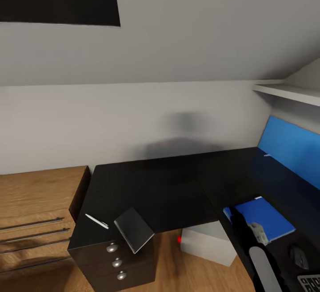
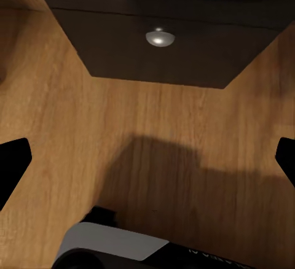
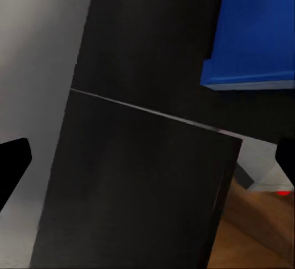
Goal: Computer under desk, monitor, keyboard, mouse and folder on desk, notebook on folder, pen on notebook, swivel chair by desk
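Left hand (image 2: 147,158) wide open, empty | right hand (image 3: 147,164) wide open, empty | pen (image 1: 97,221) lies diagonally beside notebook (image 1: 134,229)

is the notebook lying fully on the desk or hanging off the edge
Hanging off. In the head view the closed notebook lies only partly on the desk, much of it poking past the front edge above the drawers, beside the pen.

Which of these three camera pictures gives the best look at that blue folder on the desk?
The head view: the blue folder lies flat on the black desk, with most of its cover visible beside the robot's arm. The right wrist view catches just one corner of it. The left wrist view looks at wooden floor and a drawer knob.
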